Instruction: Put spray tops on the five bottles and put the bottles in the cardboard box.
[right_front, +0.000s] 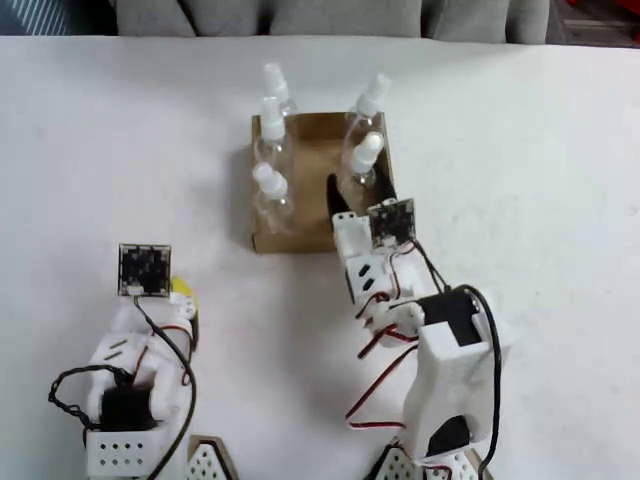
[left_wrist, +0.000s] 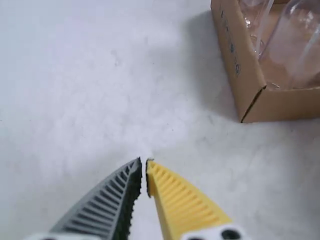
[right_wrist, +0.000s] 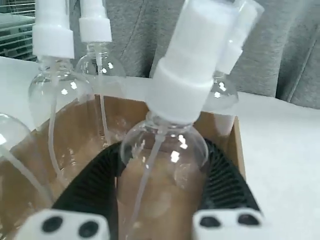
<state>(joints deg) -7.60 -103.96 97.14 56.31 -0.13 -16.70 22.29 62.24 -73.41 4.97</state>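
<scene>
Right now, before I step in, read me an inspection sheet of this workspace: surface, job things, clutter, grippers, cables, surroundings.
Surface: white table.
Job's things: cardboard box holds five bottles, each wearing a spray top.
Clutter: nothing seen.
Grippers: left gripper shut, over the table short of the box; right gripper at the box, fingers closed on the near-right bottle.
Cables: black cable loops beside the left arm; red wires hang along the right arm.
Surroundings: grey upholstery beyond the table's far edge.
</scene>
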